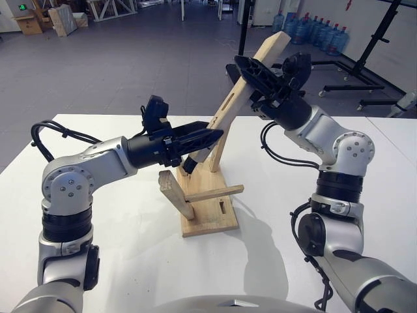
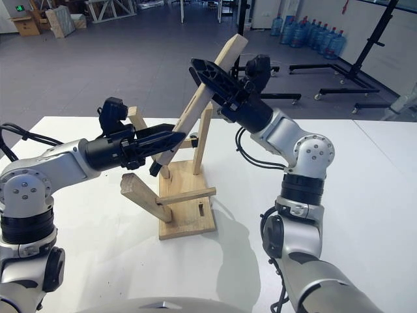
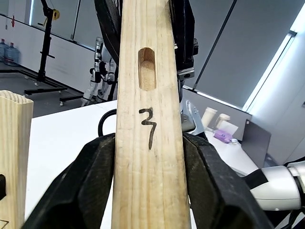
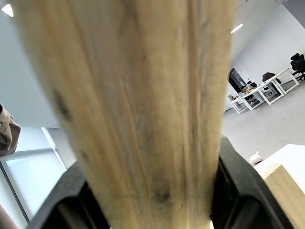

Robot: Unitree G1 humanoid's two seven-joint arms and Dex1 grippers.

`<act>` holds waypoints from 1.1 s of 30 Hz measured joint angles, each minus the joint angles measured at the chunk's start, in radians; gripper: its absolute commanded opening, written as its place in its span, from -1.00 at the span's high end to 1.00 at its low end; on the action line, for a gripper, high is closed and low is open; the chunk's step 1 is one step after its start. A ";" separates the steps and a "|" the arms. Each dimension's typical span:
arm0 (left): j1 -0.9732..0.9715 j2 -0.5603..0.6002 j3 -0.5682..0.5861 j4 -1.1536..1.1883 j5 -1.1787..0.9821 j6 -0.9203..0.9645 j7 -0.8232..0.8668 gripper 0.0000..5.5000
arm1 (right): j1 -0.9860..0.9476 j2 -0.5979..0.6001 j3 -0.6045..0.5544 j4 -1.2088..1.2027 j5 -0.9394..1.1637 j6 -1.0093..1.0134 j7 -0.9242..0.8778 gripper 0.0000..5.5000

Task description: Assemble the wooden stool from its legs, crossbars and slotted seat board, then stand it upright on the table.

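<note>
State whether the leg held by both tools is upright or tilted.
Tilted: the leg slants from the left tool up to the right tool.

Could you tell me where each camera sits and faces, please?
Left eye view: on the head, facing forward and down at the table; both arms show, left tool and right tool gripping a slanted leg.
Right eye view: beside it, same scene and arms.
Left wrist view: on that wrist, looking along the leg toward the right tool; left fingers flank it.
Right wrist view: on that wrist, close against the leg; right fingers flank it.
Shared: the leg, in all four.
</note>
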 measured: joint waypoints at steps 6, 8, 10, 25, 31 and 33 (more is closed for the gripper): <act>-0.001 0.004 0.008 0.030 0.104 -0.083 -0.017 -0.29 | 0.028 -0.015 0.014 -0.002 -0.062 -0.044 0.044 0.23; -0.017 0.004 0.027 0.034 0.110 -0.104 -0.009 -0.36 | 0.041 -0.028 0.019 -0.011 -0.118 -0.089 0.074 0.23; -0.042 0.004 0.060 0.036 0.109 -0.122 0.014 -0.47 | 0.057 -0.059 0.022 -0.011 -0.181 -0.129 0.108 0.23; 0.221 0.082 0.284 -0.083 0.032 -0.113 0.264 -0.71 | 0.492 -0.308 0.145 -0.141 -0.643 -0.589 0.714 0.23; 0.285 0.101 0.276 -0.043 0.089 -0.125 0.209 -0.71 | 0.474 -0.310 0.143 0.028 -0.582 -0.466 0.776 0.23; 0.293 0.105 0.272 -0.034 0.108 -0.128 0.200 -0.71 | 0.464 -0.300 0.110 0.063 -0.521 -0.411 0.791 0.23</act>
